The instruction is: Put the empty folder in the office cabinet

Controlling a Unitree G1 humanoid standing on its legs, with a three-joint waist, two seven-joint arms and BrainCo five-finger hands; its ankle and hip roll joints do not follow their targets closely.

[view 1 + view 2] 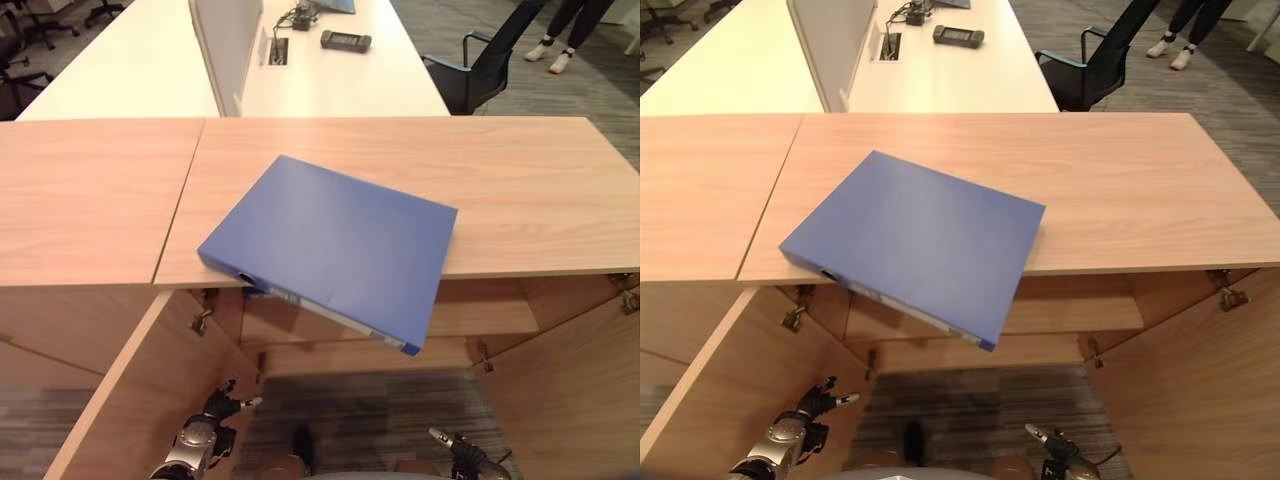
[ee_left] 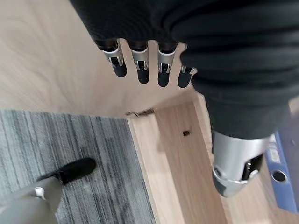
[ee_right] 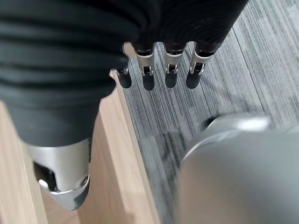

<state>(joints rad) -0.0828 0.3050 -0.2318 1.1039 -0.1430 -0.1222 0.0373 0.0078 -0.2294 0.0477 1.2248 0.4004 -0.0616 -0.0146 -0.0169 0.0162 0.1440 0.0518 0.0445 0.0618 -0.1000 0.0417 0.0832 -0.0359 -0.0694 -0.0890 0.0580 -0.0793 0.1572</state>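
Note:
The blue folder (image 1: 335,245) lies flat and askew on the wooden cabinet top (image 1: 520,190), its spine corner overhanging the front edge above the open cabinet; its spine (image 2: 282,172) also appears in the left wrist view. My left hand (image 1: 205,432) hangs low beside the open left door, fingers (image 2: 140,70) straight and holding nothing. Low on the right, my right hand (image 1: 462,458) is open as well, its fingers (image 3: 159,70) over the grey carpet. Both hands are well below the folder and apart from it.
Both cabinet doors stand open, the left door (image 1: 130,400) and the right door (image 1: 570,390), with a shelf (image 1: 480,310) inside. Behind are a white desk (image 1: 330,80) with a divider (image 1: 225,40), an office chair (image 1: 480,70) and a person's legs (image 1: 555,40).

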